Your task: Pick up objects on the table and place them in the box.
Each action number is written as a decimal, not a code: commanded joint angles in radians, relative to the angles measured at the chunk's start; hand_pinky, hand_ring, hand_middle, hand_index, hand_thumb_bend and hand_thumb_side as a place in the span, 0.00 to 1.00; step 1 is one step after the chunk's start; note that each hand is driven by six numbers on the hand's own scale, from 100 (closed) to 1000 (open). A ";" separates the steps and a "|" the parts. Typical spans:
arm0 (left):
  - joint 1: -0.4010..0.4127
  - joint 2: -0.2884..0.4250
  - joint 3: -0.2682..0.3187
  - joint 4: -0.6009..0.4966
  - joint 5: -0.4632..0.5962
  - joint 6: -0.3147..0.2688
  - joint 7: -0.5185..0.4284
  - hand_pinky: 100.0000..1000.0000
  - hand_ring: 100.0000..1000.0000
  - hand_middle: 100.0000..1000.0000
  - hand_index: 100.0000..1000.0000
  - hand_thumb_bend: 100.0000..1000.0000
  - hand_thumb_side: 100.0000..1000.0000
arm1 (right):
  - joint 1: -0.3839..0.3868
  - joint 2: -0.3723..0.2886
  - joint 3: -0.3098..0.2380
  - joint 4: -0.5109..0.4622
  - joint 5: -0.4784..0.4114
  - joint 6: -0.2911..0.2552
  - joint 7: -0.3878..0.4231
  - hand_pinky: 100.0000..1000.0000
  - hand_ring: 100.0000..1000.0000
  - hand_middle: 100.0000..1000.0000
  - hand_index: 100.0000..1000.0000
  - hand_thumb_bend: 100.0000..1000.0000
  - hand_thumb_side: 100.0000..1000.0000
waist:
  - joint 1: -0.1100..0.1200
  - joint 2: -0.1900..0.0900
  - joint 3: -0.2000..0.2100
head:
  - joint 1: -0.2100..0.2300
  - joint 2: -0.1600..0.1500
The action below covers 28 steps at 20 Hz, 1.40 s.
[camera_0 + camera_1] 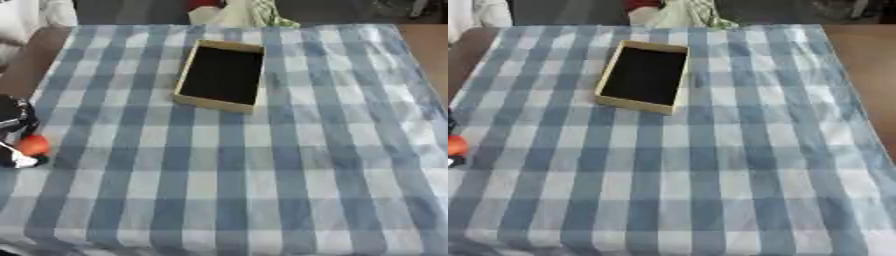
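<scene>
The work surface is a table [420,45] of brown wood, almost wholly covered by a blue and white checked cloth [262,175] that reaches its near edge and leaves bare wood showing only along the left and right sides toward the far corners. Beyond the far edge lie pale and green-patterned fabric items, not distinguishable in detail. On the cloth, toward the far edge and somewhat left of centre, stands a shallow rectangular box [221,75] with tan walls and a black interior; it sits slightly askew to the checks, its long sides running roughly from near to far, and nothing is visible inside it. At the left edge of the table, about midway between near and far, the robot's left hand [16,122] enters the view, black with a white part below. A small orange object [33,145] sits against this hand, well apart from the box. Whether the fingers close round it or merely lie beside it cannot be determined.
</scene>
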 commanded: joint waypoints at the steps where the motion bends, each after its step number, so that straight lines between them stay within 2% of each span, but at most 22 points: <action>1: -0.013 0.027 0.005 0.000 -0.009 0.002 0.017 0.00 0.13 0.13 0.25 0.37 0.43 | -0.009 -0.019 -0.010 -0.021 -0.004 0.004 -0.002 0.72 0.73 0.67 0.75 0.00 0.58 | 0.000 -0.011 0.000 | 0.003 0.007; 3: -0.013 0.026 0.005 0.003 -0.003 -0.001 0.013 0.00 0.13 0.13 0.25 0.37 0.43 | -0.009 -0.019 -0.010 -0.021 -0.004 0.005 -0.003 0.72 0.73 0.67 0.75 0.00 0.58 | 0.001 -0.011 0.000 | 0.003 0.007; 4: -0.012 0.024 0.003 0.005 0.003 -0.007 0.005 0.00 0.09 0.09 0.11 0.30 0.41 | -0.009 -0.019 -0.010 -0.021 -0.004 0.006 -0.003 0.72 0.73 0.66 0.75 0.00 0.58 | 0.001 -0.011 0.000 | 0.003 0.007; 6: -0.011 0.023 0.003 0.001 0.025 -0.022 -0.022 0.00 0.03 0.00 0.06 0.30 0.39 | -0.009 -0.019 -0.011 -0.021 -0.003 0.009 -0.005 0.72 0.73 0.66 0.75 0.00 0.58 | 0.001 -0.012 -0.001 | 0.003 0.007; 11: -0.012 0.025 0.009 -0.034 0.077 -0.051 -0.075 0.00 0.00 0.00 0.03 0.28 0.36 | -0.007 -0.018 -0.011 -0.021 -0.003 0.013 -0.008 0.72 0.73 0.66 0.75 0.00 0.59 | 0.000 -0.014 0.000 | 0.003 0.007; 20: -0.013 0.031 0.020 -0.061 0.125 -0.056 -0.129 0.00 0.02 0.00 0.05 0.23 0.33 | -0.005 -0.017 -0.013 -0.021 0.001 0.017 -0.009 0.72 0.73 0.66 0.75 0.00 0.58 | 0.001 -0.015 -0.001 | 0.001 0.007; 21: -0.013 0.033 0.024 -0.064 0.130 -0.047 -0.129 0.00 0.12 0.07 0.11 0.19 0.31 | -0.004 -0.018 -0.013 -0.021 0.001 0.017 -0.008 0.72 0.73 0.66 0.74 0.00 0.58 | 0.001 -0.015 0.000 | 0.001 0.007; 22: -0.010 0.036 0.028 -0.070 0.136 -0.040 -0.129 0.00 0.16 0.11 0.14 0.19 0.30 | -0.004 -0.018 -0.013 -0.021 0.002 0.017 -0.008 0.72 0.73 0.66 0.74 0.00 0.58 | 0.001 -0.015 0.000 | 0.000 0.007; 23: -0.007 0.039 0.031 -0.079 0.146 -0.035 -0.133 0.16 0.35 0.29 0.41 0.22 0.32 | -0.004 -0.019 -0.014 -0.021 0.003 0.017 -0.008 0.72 0.73 0.66 0.74 0.00 0.58 | 0.001 -0.015 0.000 | -0.001 0.007; 24: -0.004 0.044 0.034 -0.090 0.157 -0.036 -0.142 0.18 0.37 0.31 0.44 0.23 0.34 | -0.003 -0.020 -0.014 -0.021 0.004 0.017 -0.008 0.72 0.73 0.66 0.74 0.00 0.58 | 0.001 -0.016 0.000 | -0.002 0.007; 25: -0.001 0.051 0.037 -0.103 0.162 -0.037 -0.155 0.37 0.50 0.44 0.65 0.30 0.40 | -0.003 -0.020 -0.014 -0.021 0.005 0.017 -0.008 0.72 0.73 0.66 0.74 0.00 0.58 | 0.001 -0.016 0.001 | -0.002 0.007; 26: 0.001 0.060 0.041 -0.115 0.159 -0.038 -0.169 0.48 0.61 0.54 0.76 0.35 0.44 | -0.003 -0.021 -0.014 -0.021 0.005 0.017 -0.007 0.72 0.73 0.65 0.74 0.00 0.58 | 0.001 -0.016 0.002 | -0.003 0.007; 27: 0.003 0.067 0.047 -0.126 0.152 -0.035 -0.181 0.52 0.67 0.60 0.83 0.39 0.48 | -0.003 -0.021 -0.014 -0.021 0.006 0.017 -0.006 0.72 0.73 0.65 0.74 0.00 0.58 | 0.001 -0.017 0.003 | -0.003 0.007; 28: 0.005 0.073 0.054 -0.134 0.143 -0.028 -0.188 0.53 0.69 0.61 0.85 0.41 0.49 | -0.003 -0.021 -0.014 -0.021 0.006 0.017 -0.006 0.72 0.73 0.65 0.74 0.00 0.58 | 0.002 -0.017 0.004 | -0.003 0.007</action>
